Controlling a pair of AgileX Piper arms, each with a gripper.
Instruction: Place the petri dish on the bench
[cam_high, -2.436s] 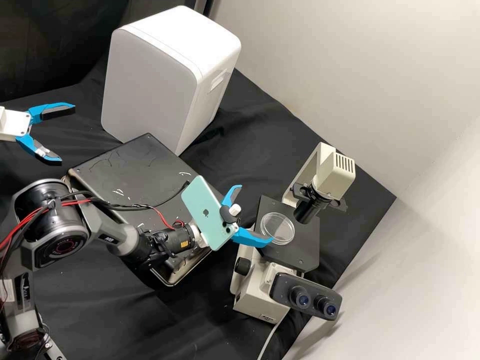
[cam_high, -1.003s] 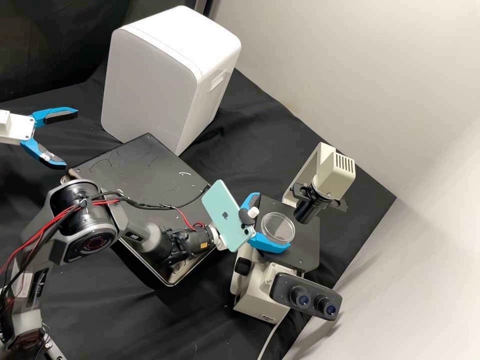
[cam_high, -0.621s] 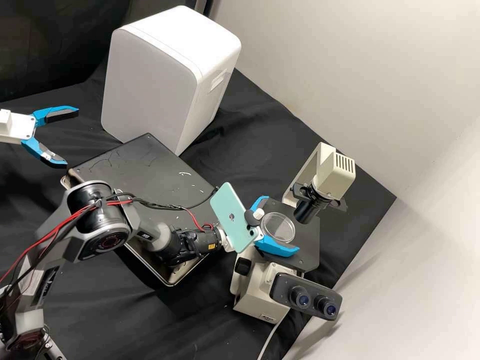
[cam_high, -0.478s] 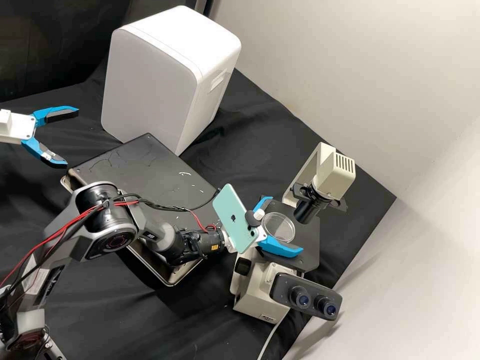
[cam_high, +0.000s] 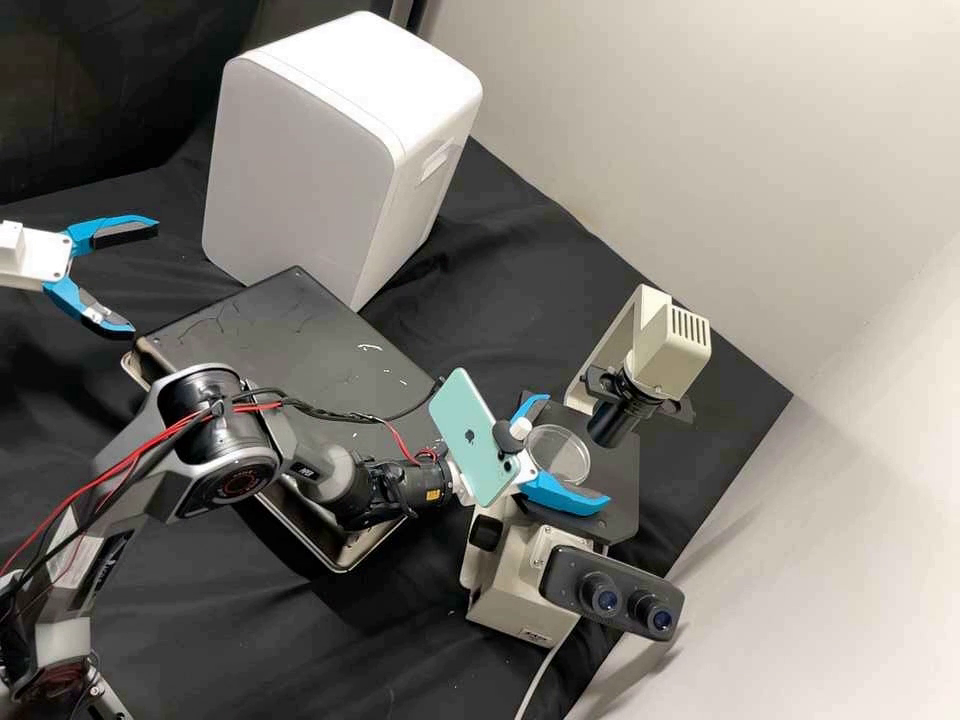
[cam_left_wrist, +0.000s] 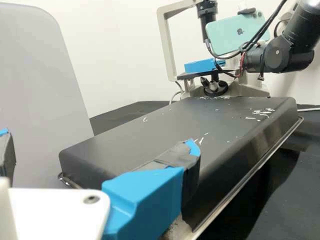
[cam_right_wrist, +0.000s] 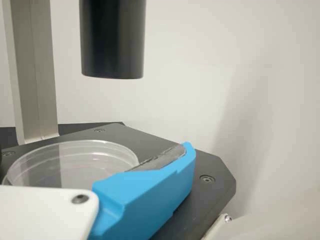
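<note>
**Petri dish sitting on the microscope stage, right gripper around it**

Biggest first: the black bench has a tall white box-shaped appliance at the back. In front of that is a flat black-topped tray with a metal rim. The inverted microscope stands near the bench's right edge, eyepieces facing out.

The right arm reaches across the tray's corner toward the microscope, with a mint-green phone clipped at its wrist. The clear petri dish lies flat on the black stage, under the dark condenser tube, so it's not on the bench.

The right gripper has its fingers spread wide, one on either side of the dish. In the wrist view one blue finger runs right along the rim. I can't tell if it's actually squeezing.

The left gripper is well off to the far side, past the tray, spread wide with nothing in it.
</note>
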